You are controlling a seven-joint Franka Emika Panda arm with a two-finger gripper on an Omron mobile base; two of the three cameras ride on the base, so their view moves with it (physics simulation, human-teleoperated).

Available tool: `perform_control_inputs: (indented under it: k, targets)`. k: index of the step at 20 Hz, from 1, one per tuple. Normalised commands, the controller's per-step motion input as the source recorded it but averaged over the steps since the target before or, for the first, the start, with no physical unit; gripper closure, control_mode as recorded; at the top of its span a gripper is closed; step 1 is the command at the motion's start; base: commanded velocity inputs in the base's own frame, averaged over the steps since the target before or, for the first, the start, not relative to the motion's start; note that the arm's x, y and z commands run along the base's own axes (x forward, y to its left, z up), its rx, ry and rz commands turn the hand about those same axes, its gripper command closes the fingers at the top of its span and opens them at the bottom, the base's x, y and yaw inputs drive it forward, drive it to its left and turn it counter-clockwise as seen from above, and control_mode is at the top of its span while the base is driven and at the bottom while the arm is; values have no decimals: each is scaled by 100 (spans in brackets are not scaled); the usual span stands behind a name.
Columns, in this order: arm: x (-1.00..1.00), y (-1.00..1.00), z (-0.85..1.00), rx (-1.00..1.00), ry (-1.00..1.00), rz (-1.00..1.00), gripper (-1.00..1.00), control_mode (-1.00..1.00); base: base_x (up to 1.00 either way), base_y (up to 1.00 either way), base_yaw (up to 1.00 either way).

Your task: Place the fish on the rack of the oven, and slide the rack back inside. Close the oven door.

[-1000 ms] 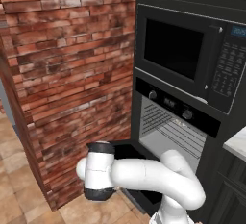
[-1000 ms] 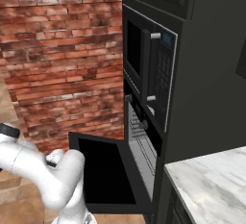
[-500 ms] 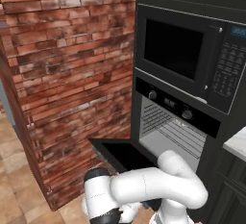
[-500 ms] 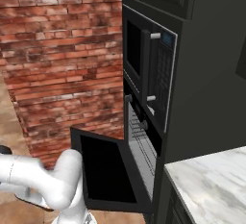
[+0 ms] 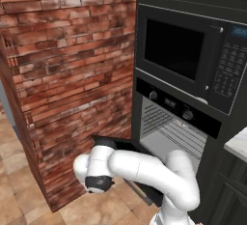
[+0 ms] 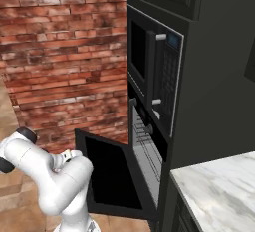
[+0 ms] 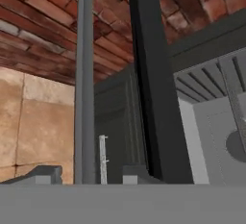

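Oven (image 5: 179, 122): black, built-in, pale grey cavity exposed. Oven door (image 6: 115, 176): black panel, partly lowered, its bar handle (image 7: 85, 81) seen just beyond the fingers (image 7: 132, 174). Rack (image 5: 177, 133): grey wire grid, seated inside the cavity.

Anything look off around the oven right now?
Nothing spilled or damaged. The oven door hangs part-open, tilted rather than flat or shut, with the rack inside the oven. The claw sits low at the door's bar handle. I can't make out the fish.

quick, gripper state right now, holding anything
gripper: fingertips either side of the oven door's handle bar; whether they clamp it cannot be told
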Motion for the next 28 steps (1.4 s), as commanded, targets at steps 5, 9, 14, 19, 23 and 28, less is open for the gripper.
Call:
perform_control_inputs:
  k: [5, 9, 14, 19, 23, 28]
  targets:
    - [11, 69, -10, -100, -90, -33, -100, -100, 0, 0, 0]
    - [15, 67, -16, -100, -89, -35, -100, -100, 0, 0, 0]
    - [15, 62, -19, -100, -88, -38, -100, -100, 0, 0, 0]
    - [12, 57, -20, -100, -88, -39, -100, -100, 0, 0, 0]
    - [4, 50, -22, -100, -88, -40, -100, -100, 0, 0, 0]
    - [1, 47, -24, -100, -89, -40, -100, -100, 0, 0, 0]
